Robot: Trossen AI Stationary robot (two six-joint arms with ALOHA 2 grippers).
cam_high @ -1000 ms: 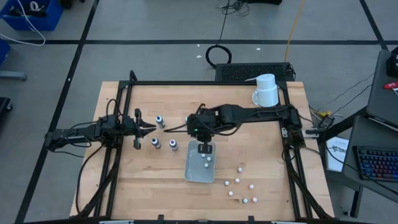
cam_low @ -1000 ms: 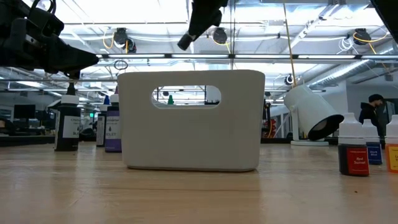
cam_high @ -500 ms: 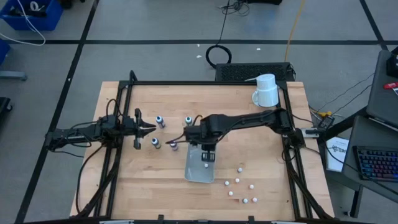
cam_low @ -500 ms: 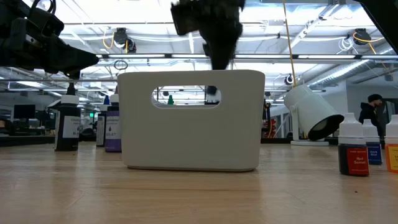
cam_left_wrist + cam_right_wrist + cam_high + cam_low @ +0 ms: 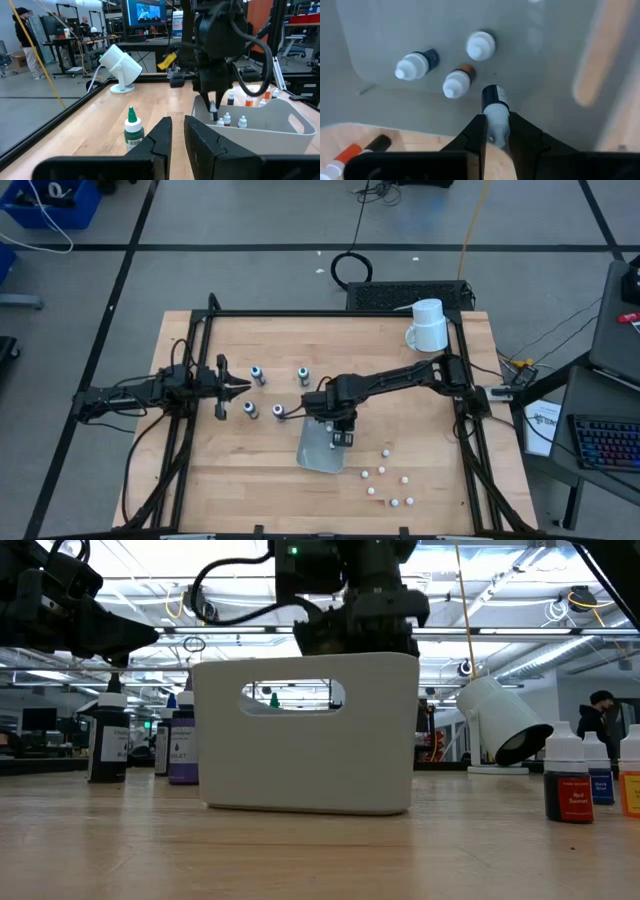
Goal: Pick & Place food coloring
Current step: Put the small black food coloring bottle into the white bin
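A white bin [image 5: 318, 452] stands mid-table. My right gripper [image 5: 340, 436] reaches down into it, shut on a small food coloring bottle [image 5: 494, 96] with a white cap and dark label. Three more such bottles [image 5: 457, 82] stand upright on the bin floor. Left of the bin, several bottles [image 5: 279, 412] stand on the table. To its right, several white-capped ones [image 5: 383, 471] are scattered. My left gripper [image 5: 236, 387] waits slightly open at the table's left side, pointing level toward a green-capped bottle [image 5: 132, 131]. My right gripper pinches the bottle's white cap end [image 5: 496, 116] between its two fingers, coming from above and pointing down. The bottle hangs upright below the fingers inside the bin, its dark body lowest. Whether its base touches the bin floor, I cannot tell.
A white lamp stands on its base at the table's far right corner. A black frame [image 5: 330, 313] runs along the table's far edge and sides. Bare wood lies near the front edge, left of the bin.
My right gripper has come down from above the bin into it, tipping until it points straight down, with the bottle still held between its fingers.
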